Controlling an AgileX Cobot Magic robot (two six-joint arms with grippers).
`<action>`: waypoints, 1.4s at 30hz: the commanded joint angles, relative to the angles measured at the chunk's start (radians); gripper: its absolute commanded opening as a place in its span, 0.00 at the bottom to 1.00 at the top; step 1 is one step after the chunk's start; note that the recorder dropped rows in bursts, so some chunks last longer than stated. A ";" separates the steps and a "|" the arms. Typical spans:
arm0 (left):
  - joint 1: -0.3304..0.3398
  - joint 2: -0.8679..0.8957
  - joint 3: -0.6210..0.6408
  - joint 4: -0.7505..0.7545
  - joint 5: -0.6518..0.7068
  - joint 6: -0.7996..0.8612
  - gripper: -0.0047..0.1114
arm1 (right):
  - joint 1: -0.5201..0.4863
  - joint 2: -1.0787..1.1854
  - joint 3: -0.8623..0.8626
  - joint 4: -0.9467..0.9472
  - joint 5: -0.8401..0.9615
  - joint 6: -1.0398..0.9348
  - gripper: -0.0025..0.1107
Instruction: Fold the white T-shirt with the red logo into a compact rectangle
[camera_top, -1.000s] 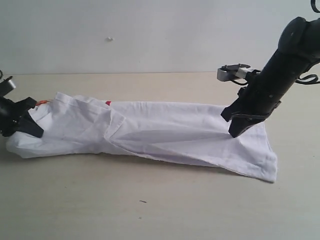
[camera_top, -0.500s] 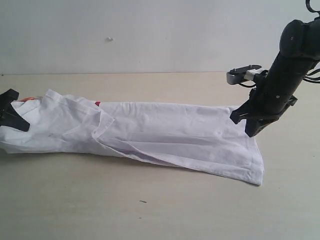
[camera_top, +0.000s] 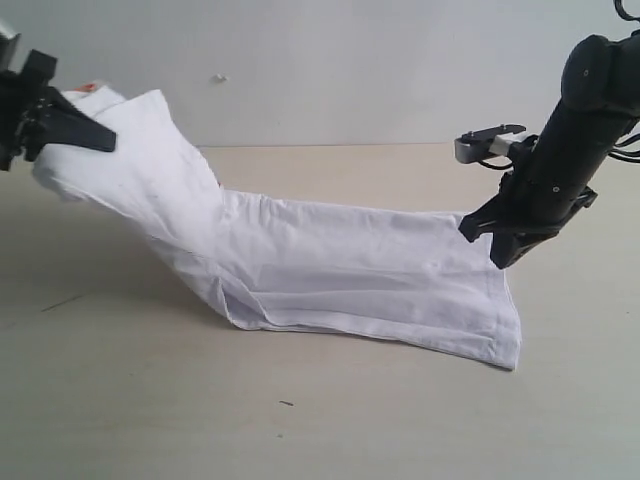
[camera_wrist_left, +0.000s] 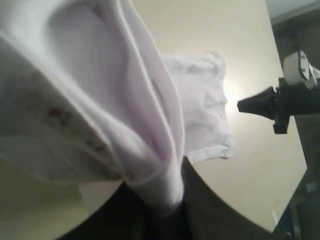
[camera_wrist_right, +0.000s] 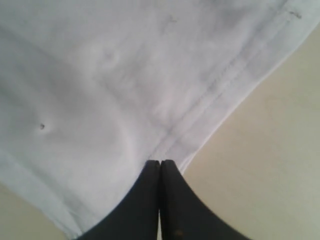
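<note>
At the left, the collar end of the white T-shirt (camera_top: 350, 270) is held raised above the surface (camera_top: 300, 420), clamped in the left jaws. At the right, its hem is pinched by the right jaws; the remainder is spread flat.

Left fingers (camera_top: 85, 133) held high, clamped; right fingers (camera_wrist_right: 148, 200) low, pressed together.

A pale beige counter (camera_top: 330, 420) fills the lower part of the exterior view, smooth and matt. Behind it stands a plain light grey wall (camera_top: 330, 60) with one small white mark (camera_top: 219, 77). A tiny dark speck (camera_top: 286, 403) lies on the counter near the front. The light is soft and even, and the shadows are weak.
</note>
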 joint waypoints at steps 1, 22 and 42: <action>-0.186 -0.010 0.002 -0.038 -0.059 -0.018 0.04 | -0.002 -0.075 0.000 0.026 -0.012 0.002 0.02; -0.831 0.329 -0.257 -0.139 -0.550 -0.054 0.04 | -0.004 -0.149 0.000 -0.014 -0.025 0.091 0.02; -0.891 0.427 -0.395 -0.188 -0.485 0.056 0.85 | -0.004 -0.149 0.000 -0.041 -0.053 0.117 0.02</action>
